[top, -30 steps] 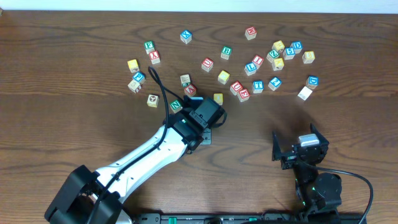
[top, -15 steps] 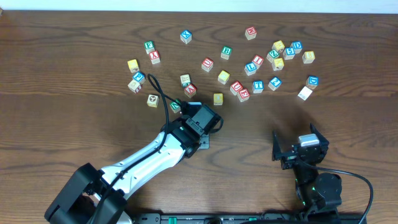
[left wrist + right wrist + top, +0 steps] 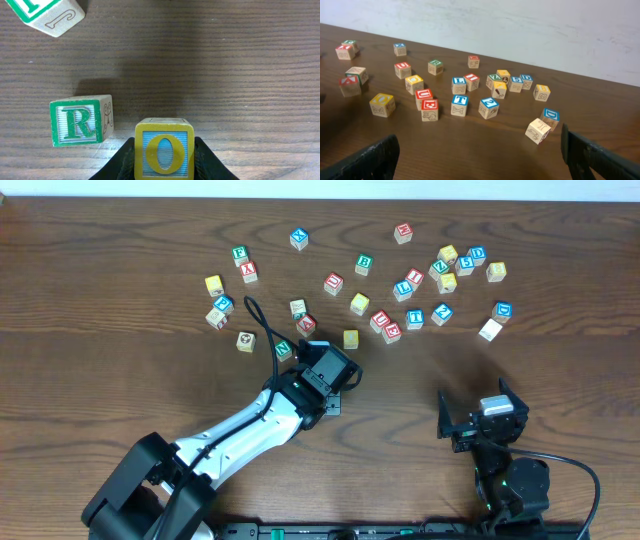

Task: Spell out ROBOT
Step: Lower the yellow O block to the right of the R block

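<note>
Left wrist view: left gripper point(image 3: 164, 167) pinching the yellow-framed O cube point(image 3: 164, 150).
R cube point(image 3: 80, 121): flat on the table point(image 3: 225, 60), just left of the O cube, not touching.
Right gripper point(image 3: 480, 155): spread wide, empty.
T cube point(image 3: 459, 105): farther off among scattered blocks point(image 3: 489, 107).

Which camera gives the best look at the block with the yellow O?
The left wrist view. The O block sits at the lower middle with its letter facing the camera, clamped in the left tool, beside the green R block. Overhead, the tool itself covers it. The right wrist view does not show it.
</note>
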Controlling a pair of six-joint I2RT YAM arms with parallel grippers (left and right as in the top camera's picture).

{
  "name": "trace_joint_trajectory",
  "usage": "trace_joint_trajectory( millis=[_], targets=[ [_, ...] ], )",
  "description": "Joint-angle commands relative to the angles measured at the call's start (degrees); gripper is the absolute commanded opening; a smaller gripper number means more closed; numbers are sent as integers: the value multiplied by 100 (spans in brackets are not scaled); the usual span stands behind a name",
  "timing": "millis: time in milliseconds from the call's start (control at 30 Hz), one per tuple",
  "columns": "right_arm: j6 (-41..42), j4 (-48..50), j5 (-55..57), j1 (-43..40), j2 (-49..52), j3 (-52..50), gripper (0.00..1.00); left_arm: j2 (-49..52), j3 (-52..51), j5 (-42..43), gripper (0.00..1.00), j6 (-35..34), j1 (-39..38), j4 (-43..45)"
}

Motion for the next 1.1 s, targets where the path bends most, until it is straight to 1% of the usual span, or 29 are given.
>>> trace_joint_trajectory(
  millis=[0, 867, 1067],
  targets=[
    [-61, -24, -9, -35, 2, -9, 99, 76, -50, -96, 7, 120, 13, 37],
    [-63, -24, -9, -35, 2, -9, 99, 461, -50, -249, 7, 170, 15, 313],
    [-63, -24, -9, -35, 2, -9, 99, 463, -50, -442, 8, 168, 15, 356]
  ],
)
